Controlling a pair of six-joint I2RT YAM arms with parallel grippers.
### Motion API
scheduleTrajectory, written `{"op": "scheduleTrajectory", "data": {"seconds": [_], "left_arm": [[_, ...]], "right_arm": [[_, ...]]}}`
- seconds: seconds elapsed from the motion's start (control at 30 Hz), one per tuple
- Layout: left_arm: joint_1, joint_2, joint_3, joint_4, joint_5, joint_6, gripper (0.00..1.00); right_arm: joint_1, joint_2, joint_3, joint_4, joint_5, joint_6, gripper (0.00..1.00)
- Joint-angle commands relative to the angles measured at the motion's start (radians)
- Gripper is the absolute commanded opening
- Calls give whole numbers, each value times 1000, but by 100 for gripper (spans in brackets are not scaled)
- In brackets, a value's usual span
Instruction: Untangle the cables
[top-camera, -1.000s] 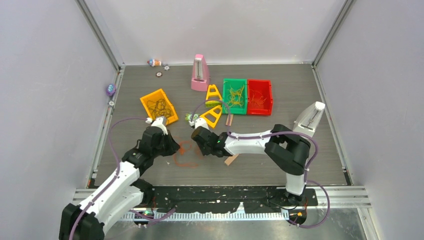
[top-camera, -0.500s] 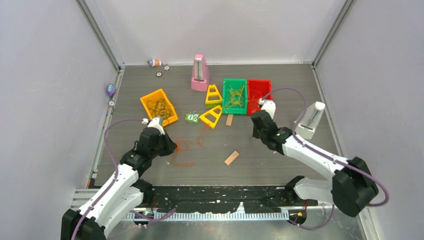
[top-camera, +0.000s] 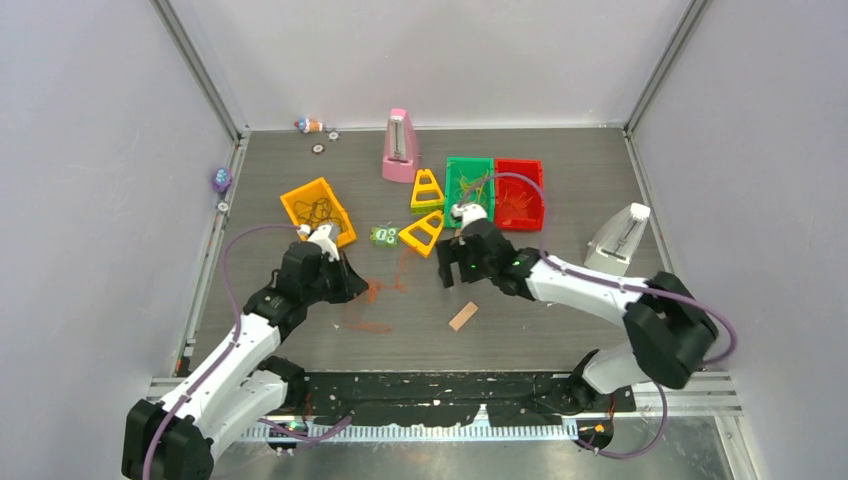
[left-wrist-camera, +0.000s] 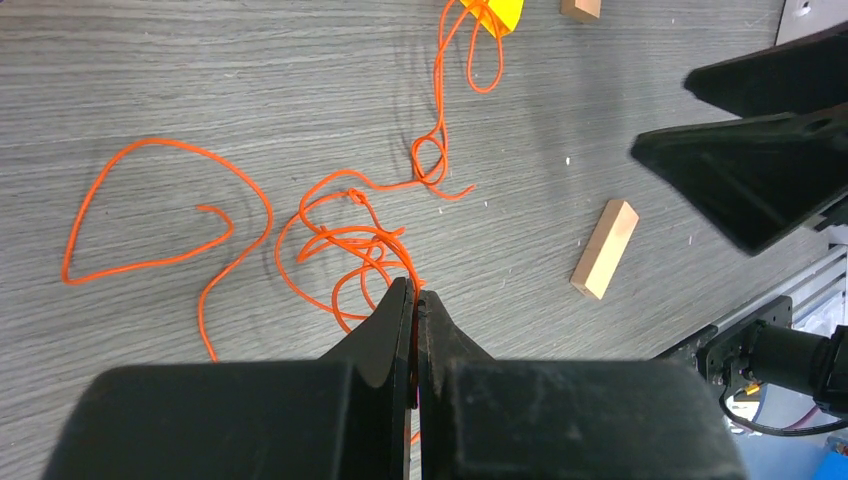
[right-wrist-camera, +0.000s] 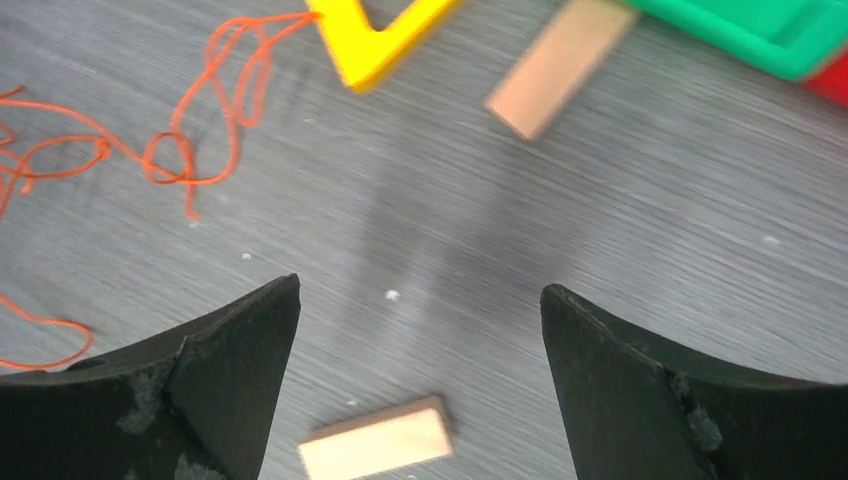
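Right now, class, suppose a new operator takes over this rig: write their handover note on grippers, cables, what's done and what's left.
Left gripper: shut on a strand of the orange cables, at the tangle's edge.
Right gripper: open, empty, above the table by a wooden block.
Cables: orange ones knotted on the table; more cords in the green bin, red bin and orange bin.
Done: some cords binned. Left: the orange knots.

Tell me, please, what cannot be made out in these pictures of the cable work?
- Left wrist view: whether the shut left hand really pinches the thin orange cord; its own fingertips cover the spot.
- Top view: the tangled cords inside the green plastic bin and the red plastic bin are too small to tell apart.
- Right wrist view: the upper pale wooden block is smeared by motion blur.
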Motion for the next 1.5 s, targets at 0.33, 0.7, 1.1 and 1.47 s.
{"op": "scheduleTrajectory", "data": {"seconds": [0.33,0.7,1.1,1.47], "left_arm": [[5,-28,16,45,-21,8,0],[5,-59,7,32,-66,27,0],[5,9,-1,101,7,25,0],[7,82,22,71,-82,13,0]], "right_arm": [[270,519,592,-170,265,157,96],[268,686,627,-288,383,198,63],[5,175,114,-199,324,203,5],[-543,-353,-61,-304,425,221,5]]}}
